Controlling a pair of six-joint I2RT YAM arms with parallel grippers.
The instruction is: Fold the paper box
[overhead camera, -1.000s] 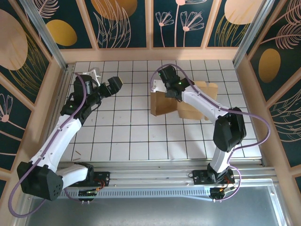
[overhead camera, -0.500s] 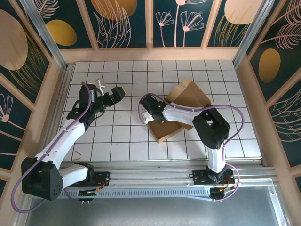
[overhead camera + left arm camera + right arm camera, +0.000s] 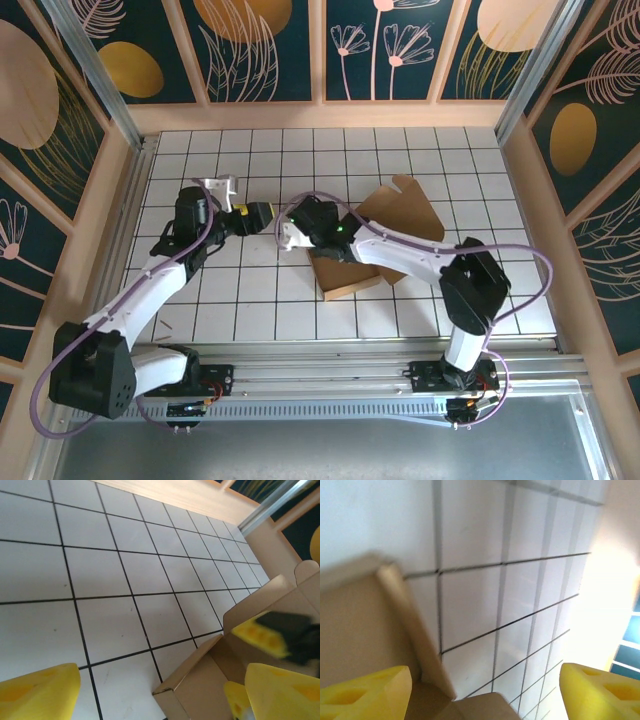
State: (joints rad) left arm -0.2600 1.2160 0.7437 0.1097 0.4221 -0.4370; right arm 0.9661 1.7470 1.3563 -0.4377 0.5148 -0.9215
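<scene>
The paper box [image 3: 352, 272] is plain brown cardboard, lying mid-table as a shallow tray with its lid flap [image 3: 405, 208] raised toward the back right. My right gripper [image 3: 303, 236] is at the box's left wall, open; in the right wrist view [image 3: 482, 690] its yellow fingers [image 3: 365, 692] stand wide apart over that wall [image 3: 412, 625] and a flap. My left gripper [image 3: 262, 213] hovers just left of it, open, with nothing between its fingers [image 3: 40, 692]. The left wrist view shows the box's near corner [image 3: 200, 685] and the right gripper's yellow fingertips [image 3: 260, 632] inside the box.
White tiled floor [image 3: 250, 290] with black grid lines spreads around the box. Wooden walls [image 3: 320, 115] close the back and both sides. The two grippers are close together at the box's left side. A metal rail [image 3: 330, 360] runs along the near edge.
The right arm swung the box from standing at the back down toward the middle, then opened its jaws and let go. The left gripper moved right, toward the box.
</scene>
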